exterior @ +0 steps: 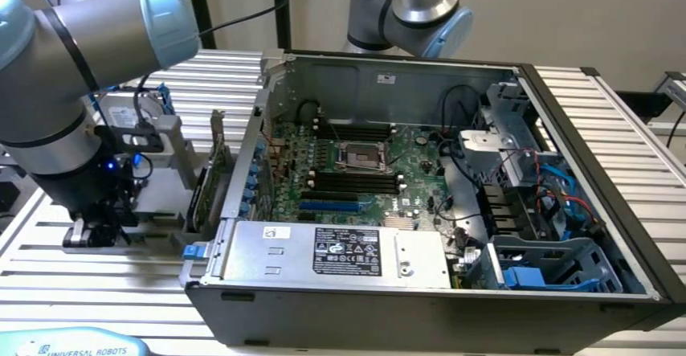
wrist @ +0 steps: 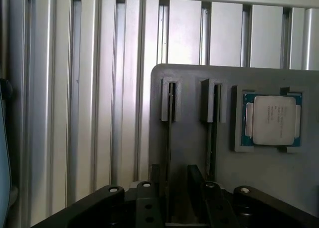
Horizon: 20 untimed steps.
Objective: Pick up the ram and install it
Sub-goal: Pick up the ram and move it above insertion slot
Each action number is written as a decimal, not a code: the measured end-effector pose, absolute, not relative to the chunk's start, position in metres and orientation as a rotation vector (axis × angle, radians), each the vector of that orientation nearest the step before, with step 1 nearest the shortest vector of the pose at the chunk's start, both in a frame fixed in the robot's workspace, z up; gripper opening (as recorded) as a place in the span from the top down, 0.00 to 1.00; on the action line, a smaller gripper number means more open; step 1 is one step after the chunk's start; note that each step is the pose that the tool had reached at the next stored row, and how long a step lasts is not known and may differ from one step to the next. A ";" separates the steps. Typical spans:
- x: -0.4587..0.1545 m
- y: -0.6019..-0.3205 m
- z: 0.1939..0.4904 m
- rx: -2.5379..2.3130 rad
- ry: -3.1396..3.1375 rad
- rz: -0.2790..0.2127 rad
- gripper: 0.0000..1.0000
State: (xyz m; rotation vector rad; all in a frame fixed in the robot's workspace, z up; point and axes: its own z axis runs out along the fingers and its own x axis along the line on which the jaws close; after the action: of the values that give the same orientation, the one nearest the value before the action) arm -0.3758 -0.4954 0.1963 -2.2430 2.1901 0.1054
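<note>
We see the gripper (wrist: 174, 175) down at the ram (wrist: 170, 138).
The big open computer case (exterior: 354, 312) sits on the metal table (exterior: 96, 292). On the exterior view's left of it, the robot arm (exterior: 54, 99) reaches down to a grey holder (wrist: 192, 148). We see the jaws apart, one finger on each side of the ram, which stands on its thin edge in a slot of the holder. A square silver chip (wrist: 273, 120) lies close by.

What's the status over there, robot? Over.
Gripper open, down at the grey holder. Ram stick on edge in its slot, between the fingers, not gripped. Processor chip alongside, apart.
</note>
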 end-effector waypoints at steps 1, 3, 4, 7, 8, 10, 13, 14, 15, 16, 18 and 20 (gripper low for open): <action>-0.376 -0.495 0.196 -2.243 2.190 0.105 0.64; -0.377 -0.495 0.195 -2.243 2.190 0.105 0.64; -0.377 -0.495 0.195 -2.243 2.190 0.105 0.64; -0.377 -0.495 0.195 -2.243 2.190 0.105 0.65; -0.377 -0.495 0.195 -2.243 2.190 0.105 0.65; -0.377 -0.495 0.195 -2.243 2.190 0.105 0.73; -0.377 -0.495 0.195 -2.243 2.190 0.105 0.73; -0.377 -0.495 0.195 -2.243 2.190 0.105 0.75; -0.377 -0.496 0.195 -2.243 2.190 0.105 0.75; -0.377 -0.496 0.195 -2.243 2.191 0.105 0.75; -0.377 -0.496 0.195 -2.244 2.191 0.104 0.82; -0.377 -0.496 0.195 -2.244 2.191 0.104 0.84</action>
State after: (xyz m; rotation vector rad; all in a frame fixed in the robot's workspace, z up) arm -0.3772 -0.4955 0.1949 -2.2436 2.1909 0.1039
